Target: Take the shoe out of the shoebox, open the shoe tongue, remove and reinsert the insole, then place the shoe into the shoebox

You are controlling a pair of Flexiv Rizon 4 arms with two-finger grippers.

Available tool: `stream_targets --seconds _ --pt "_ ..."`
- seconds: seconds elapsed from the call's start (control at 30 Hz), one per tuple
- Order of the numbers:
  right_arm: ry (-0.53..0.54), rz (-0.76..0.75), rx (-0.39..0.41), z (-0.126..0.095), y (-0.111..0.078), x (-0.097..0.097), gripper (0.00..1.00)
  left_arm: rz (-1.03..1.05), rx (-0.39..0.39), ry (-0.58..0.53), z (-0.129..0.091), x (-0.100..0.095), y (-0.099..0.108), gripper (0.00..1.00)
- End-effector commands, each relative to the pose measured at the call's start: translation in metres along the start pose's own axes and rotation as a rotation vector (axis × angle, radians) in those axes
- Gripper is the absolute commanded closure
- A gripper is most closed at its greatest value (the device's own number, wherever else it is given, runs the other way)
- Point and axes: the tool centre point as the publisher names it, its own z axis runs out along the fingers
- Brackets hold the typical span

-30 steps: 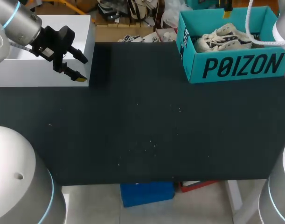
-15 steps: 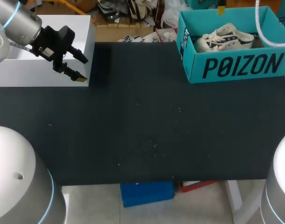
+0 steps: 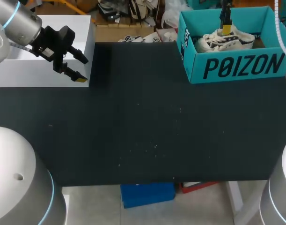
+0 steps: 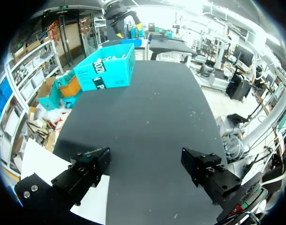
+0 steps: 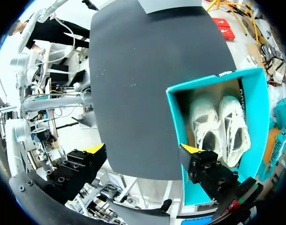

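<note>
A teal shoebox (image 3: 236, 63) stands open at the table's far right, with a pair of white shoes (image 3: 225, 40) inside. Just above the shoes hangs one yellow-tipped finger (image 3: 225, 29) of my right arm. In the right wrist view my right gripper (image 5: 143, 152) is open over the shoebox (image 5: 255, 98): one finger stands above the white shoes (image 5: 217, 129), the other past the table's edge. My left gripper (image 3: 81, 69) is open and holds nothing, at the far left by a white box. From the left wrist view the shoebox (image 4: 107, 70) lies far ahead of the left gripper (image 4: 147, 165).
A white box (image 3: 44, 70) stands at the far left corner, under and behind my left gripper. The black table (image 3: 143, 131) stretches between the two boxes, with only small pale specks on it.
My right gripper's finger has moved further into view over the shoes in the shoebox, and its white cable has shifted right. The left arm has not moved.
</note>
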Motion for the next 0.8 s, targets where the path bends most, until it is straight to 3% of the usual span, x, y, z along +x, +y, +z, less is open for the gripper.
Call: stream_targets --seconds 0.03,0.5,0.8 --pt "-0.866 -0.003 -0.020 -0.001 -0.003 0.038 0.00 -0.001 -0.003 0.000 0.000 0.000 0.000 0.00" --pt "-0.866 -0.003 -0.020 -0.001 -0.003 0.038 0.00 -0.001 -0.003 0.000 0.000 0.000 0.000 0.00" --pt "-0.738 0.018 -0.009 0.032 0.027 0.066 0.00 -0.001 -0.003 0.000 0.000 0.000 0.000 0.00"
